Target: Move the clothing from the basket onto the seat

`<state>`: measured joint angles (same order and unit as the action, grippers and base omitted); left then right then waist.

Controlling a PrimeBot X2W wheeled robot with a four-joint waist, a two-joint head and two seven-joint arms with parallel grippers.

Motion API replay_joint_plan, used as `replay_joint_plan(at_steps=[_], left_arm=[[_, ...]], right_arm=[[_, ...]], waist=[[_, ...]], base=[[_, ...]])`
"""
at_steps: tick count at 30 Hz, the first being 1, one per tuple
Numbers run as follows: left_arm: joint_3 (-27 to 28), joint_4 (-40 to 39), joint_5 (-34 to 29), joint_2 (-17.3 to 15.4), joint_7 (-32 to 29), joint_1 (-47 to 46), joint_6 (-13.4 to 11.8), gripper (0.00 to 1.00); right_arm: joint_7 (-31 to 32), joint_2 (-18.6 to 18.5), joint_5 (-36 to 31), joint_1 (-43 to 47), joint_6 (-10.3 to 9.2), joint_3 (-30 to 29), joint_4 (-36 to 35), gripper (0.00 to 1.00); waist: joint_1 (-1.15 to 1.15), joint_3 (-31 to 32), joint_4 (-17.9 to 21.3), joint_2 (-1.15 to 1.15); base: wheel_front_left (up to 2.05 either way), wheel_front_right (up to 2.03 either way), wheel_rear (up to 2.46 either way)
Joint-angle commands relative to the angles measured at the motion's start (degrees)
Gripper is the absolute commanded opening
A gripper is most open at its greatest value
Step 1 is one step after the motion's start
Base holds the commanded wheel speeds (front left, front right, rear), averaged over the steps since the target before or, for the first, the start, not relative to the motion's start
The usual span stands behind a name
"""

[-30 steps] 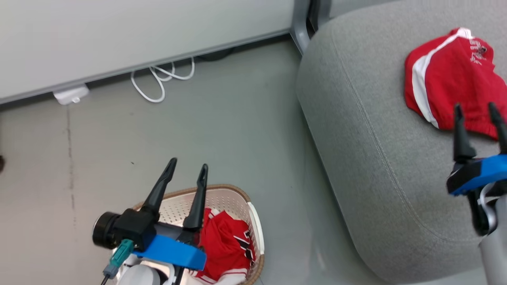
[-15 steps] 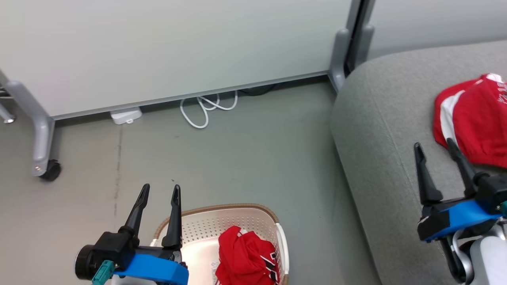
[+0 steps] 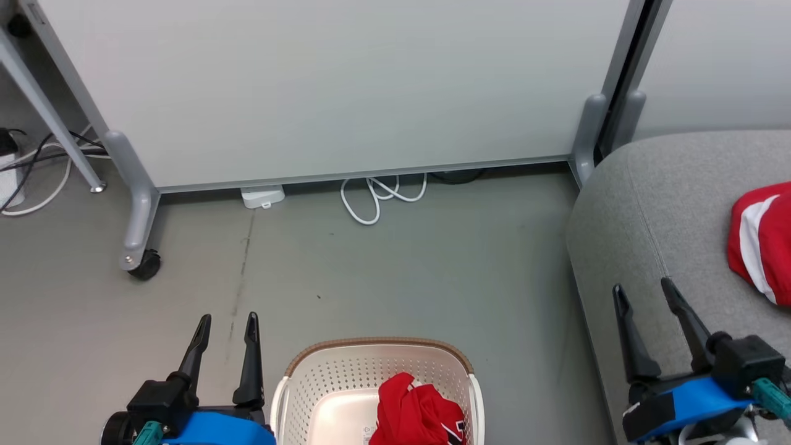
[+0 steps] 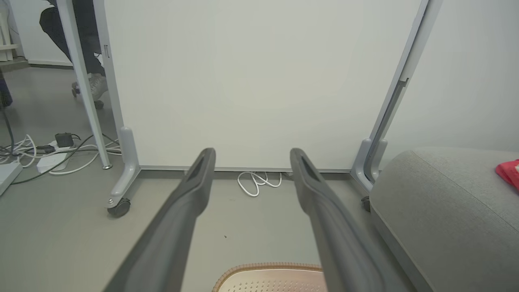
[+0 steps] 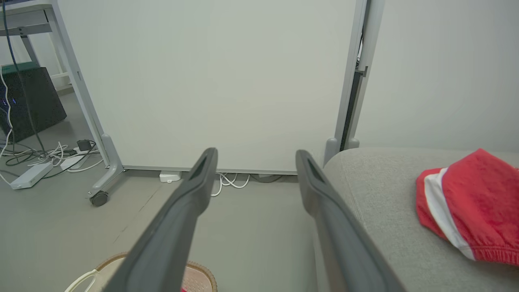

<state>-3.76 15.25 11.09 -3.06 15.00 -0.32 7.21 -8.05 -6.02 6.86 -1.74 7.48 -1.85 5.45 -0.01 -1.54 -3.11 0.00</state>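
Note:
One red garment (image 3: 419, 415) lies bunched in the cream basket (image 3: 346, 377) at the bottom centre of the head view. A second red garment with a white stripe (image 3: 761, 247) rests on the grey seat (image 3: 655, 204) at the right; the right wrist view shows that garment (image 5: 474, 207) on the seat (image 5: 377, 190) too. My left gripper (image 3: 225, 321) stands open just left of the basket, over the floor, holding nothing. My right gripper (image 3: 642, 292) is open above the seat's near left part, well short of the garment there.
A white partition on grey wheeled legs (image 3: 139, 210) stands behind the basket. Coiled white cable (image 3: 377, 194) and a white adapter (image 3: 262, 196) lie at its foot. More cables and a power strip (image 4: 48, 156) spread on the floor at far left.
The head camera has tilted up and swung left, so everything has shifted right and down. Both grippers stay open and empty; the right one has drawn back from the garment on the seat.

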Motion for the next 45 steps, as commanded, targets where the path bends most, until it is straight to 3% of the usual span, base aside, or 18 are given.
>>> replay_joint_plan(at_steps=[1,13,45], left_arm=[[0.66,0.32,-0.15,0.04,0.27,0.38,0.37,1.0],[1.8,1.35,-0.52,-0.32,0.27,1.12,0.28,1.0],[-0.43,1.41,0.0,-0.53,0.27,-1.31,0.3,1.0]], right_arm=[[0.11,0.58,0.17,1.57,0.03,-0.05,-0.52,1.0],[-0.82,2.85,-0.24,5.7,0.03,0.26,-0.71,1.0],[-0.81,3.18,-0.39,2.45,0.03,3.03,-1.18,1.0]], waist=[[0.01,1.02,-0.84,0.0],[0.01,2.15,-0.9,0.0],[0.01,-2.45,2.77,0.0]], base=[[0.0,0.0,0.0],[0.0,0.0,0.0],[0.0,0.0,0.0]])
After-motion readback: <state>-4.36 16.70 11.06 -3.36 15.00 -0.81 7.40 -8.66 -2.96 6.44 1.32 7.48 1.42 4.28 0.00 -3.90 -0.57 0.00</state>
